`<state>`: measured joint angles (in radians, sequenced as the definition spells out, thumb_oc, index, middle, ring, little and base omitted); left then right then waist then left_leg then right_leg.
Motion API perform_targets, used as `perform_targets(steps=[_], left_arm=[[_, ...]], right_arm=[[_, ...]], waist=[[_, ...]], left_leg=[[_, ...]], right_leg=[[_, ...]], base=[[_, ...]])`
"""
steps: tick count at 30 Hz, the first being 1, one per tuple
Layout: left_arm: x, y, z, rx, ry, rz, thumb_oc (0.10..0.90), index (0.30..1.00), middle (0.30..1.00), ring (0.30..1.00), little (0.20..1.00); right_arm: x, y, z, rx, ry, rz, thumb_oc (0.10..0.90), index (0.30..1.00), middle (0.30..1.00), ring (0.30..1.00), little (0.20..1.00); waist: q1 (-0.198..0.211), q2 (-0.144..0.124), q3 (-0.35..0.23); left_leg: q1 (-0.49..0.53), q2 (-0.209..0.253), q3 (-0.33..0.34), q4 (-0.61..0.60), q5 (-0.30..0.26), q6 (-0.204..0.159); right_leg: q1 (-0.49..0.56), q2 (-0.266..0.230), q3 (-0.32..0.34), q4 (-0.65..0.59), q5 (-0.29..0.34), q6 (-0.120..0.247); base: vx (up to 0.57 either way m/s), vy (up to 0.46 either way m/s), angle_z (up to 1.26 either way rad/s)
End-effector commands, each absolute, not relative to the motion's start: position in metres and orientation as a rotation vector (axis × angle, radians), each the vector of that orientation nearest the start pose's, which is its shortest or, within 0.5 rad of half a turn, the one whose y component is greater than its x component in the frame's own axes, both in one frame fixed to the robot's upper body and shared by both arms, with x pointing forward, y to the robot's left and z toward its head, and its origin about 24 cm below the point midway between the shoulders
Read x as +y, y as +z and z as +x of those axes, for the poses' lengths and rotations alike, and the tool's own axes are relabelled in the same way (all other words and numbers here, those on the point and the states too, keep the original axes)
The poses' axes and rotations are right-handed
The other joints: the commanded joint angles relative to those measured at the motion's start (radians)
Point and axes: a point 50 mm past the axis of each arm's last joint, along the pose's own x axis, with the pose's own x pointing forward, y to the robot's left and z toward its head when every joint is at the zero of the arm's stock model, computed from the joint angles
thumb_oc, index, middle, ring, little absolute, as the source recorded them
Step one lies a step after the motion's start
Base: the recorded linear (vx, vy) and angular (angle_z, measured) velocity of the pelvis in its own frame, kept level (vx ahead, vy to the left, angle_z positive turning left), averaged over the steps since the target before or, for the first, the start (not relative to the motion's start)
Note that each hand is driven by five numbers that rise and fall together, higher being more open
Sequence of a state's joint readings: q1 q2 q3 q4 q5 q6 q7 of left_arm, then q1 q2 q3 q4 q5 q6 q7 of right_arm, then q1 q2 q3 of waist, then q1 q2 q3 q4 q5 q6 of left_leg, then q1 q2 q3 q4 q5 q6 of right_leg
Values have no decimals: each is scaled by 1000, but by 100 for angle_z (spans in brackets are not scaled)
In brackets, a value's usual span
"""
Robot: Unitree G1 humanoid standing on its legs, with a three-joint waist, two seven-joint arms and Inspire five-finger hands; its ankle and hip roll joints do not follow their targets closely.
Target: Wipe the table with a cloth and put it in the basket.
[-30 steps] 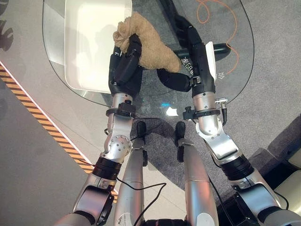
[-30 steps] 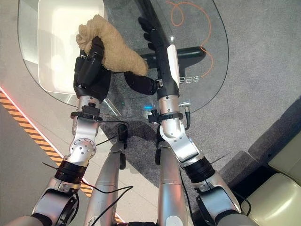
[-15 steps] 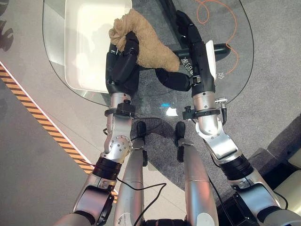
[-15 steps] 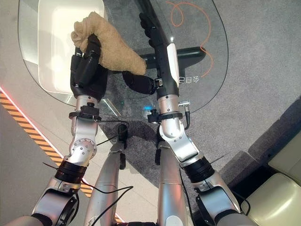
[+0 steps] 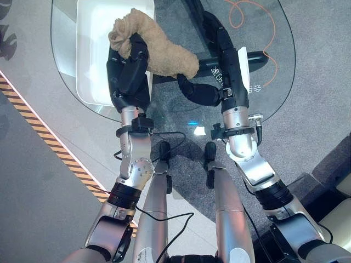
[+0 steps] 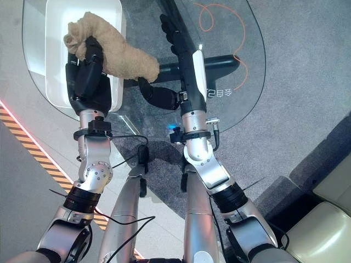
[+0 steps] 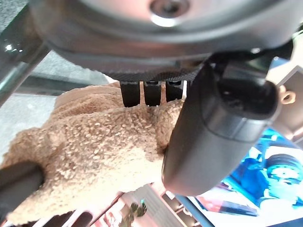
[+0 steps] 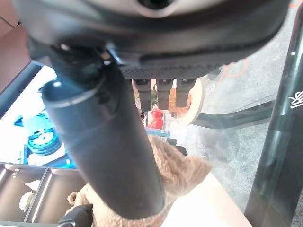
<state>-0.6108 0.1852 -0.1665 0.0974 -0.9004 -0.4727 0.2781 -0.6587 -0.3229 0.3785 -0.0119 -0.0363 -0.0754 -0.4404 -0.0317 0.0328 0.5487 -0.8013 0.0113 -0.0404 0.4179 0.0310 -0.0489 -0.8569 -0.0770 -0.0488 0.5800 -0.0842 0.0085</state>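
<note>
A tan fuzzy cloth (image 5: pixel 156 48) hangs lifted above the glass table (image 5: pixel 274 82), with my left hand (image 5: pixel 127 74) shut on its bunched end over the white basket (image 5: pixel 90 49). In the left wrist view the cloth (image 7: pixel 90 161) fills the space between my curled fingers and thumb (image 7: pixel 215 127). The cloth's loose end trails toward my right hand (image 5: pixel 222 52), which lies over the glass with straight fingers and its thumb stuck out beneath the cloth. The right wrist view shows that thumb (image 8: pixel 104 142) with the cloth (image 8: pixel 180 170) past it.
The round glass table stands on a dark metal base (image 5: pixel 230 60) over grey carpet. An orange cable (image 5: pixel 249 16) lies on the floor beneath the glass. A yellow-and-black striped floor line (image 5: pixel 49 142) runs at the left. A pale seat (image 6: pixel 323 230) is at lower right.
My left hand has carried the cloth leftward and farther away, from the basket's right edge to above its inside. The right hand has stayed in place and opened its fingers wider.
</note>
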Motion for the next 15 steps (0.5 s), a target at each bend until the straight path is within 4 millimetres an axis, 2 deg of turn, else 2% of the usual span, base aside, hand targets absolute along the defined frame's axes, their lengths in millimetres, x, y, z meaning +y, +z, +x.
perform_targets(steps=[1,8,15], left_arm=[[162,279,296,-1101,-51,-764,100,300,300,300,200],[174,280,299,-1112,27,-731,100,300,300,300,200],[183,278,310,-1079,102,-684,100,300,300,300,200]], right_arm=[[-86,292,276,-1147,-4,-111,800,900,900,900,900],[-100,288,283,-1132,-124,-151,800,900,900,900,900],[-127,278,296,-1088,-326,-122,800,900,900,900,900]], waist=[[19,-5,-29],[13,-4,-29],[1,-5,-29]], left_leg=[[48,-50,43,12,-50,53],[47,-47,46,15,-54,50],[49,-42,51,16,-59,47]], right_leg=[[56,61,-14,-12,-20,-5],[53,62,-11,-7,-24,-5],[54,63,-5,-5,-28,-2]], base=[[0,0,0],[0,0,0],[0,0,0]])
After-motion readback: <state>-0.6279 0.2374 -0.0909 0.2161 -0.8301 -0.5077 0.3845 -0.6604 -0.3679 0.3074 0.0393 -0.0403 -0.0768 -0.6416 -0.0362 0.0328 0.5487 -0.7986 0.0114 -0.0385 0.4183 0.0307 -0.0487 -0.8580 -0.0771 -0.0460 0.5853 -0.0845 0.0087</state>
